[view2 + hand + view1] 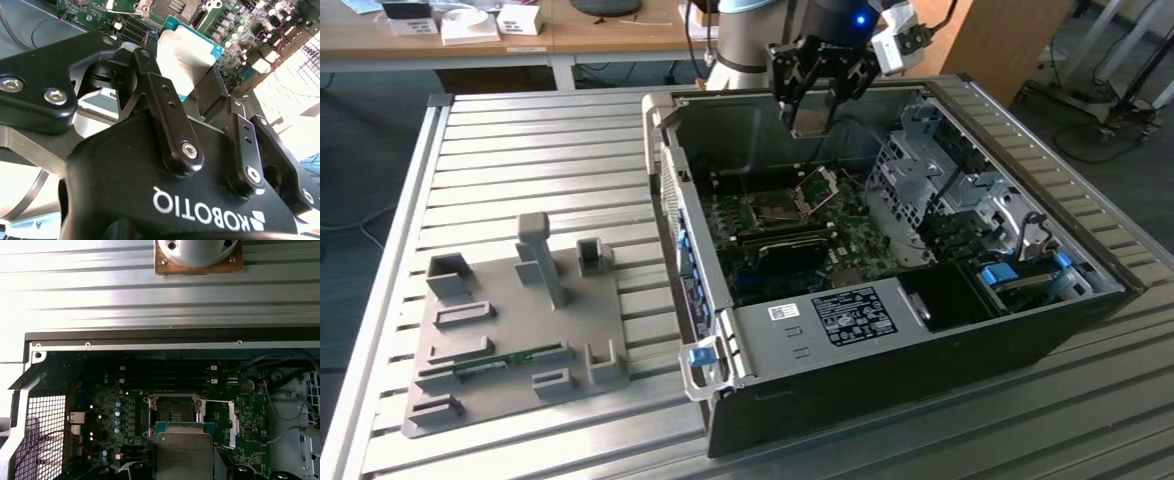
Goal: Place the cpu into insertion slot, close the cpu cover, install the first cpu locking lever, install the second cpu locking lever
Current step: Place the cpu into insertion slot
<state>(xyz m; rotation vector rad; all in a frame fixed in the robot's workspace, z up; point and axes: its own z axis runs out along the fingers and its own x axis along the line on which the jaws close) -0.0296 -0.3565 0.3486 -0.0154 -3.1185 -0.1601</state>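
A: What carries the whole set-up?

B: A ribbed metal table (pixel 520 140). An open black computer case (pixel 907 385) lies on it, on its side, over the exterior view's right half.

A: And next to the case?

B: A grey moulded fixture (pixel 507 320) rests on the table. In the exterior view it sits at about eight o'clock from the case's middle, well apart from the arm.

A: What shows inside the case?

B: The green motherboard (pixel 854 235) lines the case floor, with metal drive cages at about three o'clock from it.

A: Where does the gripper hang?

B: The gripper (pixel 813 108) is over the case near its far wall. In the exterior view that is about twelve o'clock from the socket, and it is raised clear of the board. Its fingers (pixel 165 100) are drawn in partway and pinch the chip by two opposite edges.

A: How does the cpu cover stand?

B: The cpu cover (pixel 821 185) is tipped up on its hinge, at about two o'clock from the insertion slot (pixel 781 208) and joined to its rim. The slot itself lies uncovered, with its dark contact field in the first wrist view (pixel 173 415).

A: And the chip?

B: The cpu (pixel 810 118) is clamped in the gripper with its silver top facing outward. It is held above the board and apart from the slot, not seated. In both wrist views it hangs just short of the socket.
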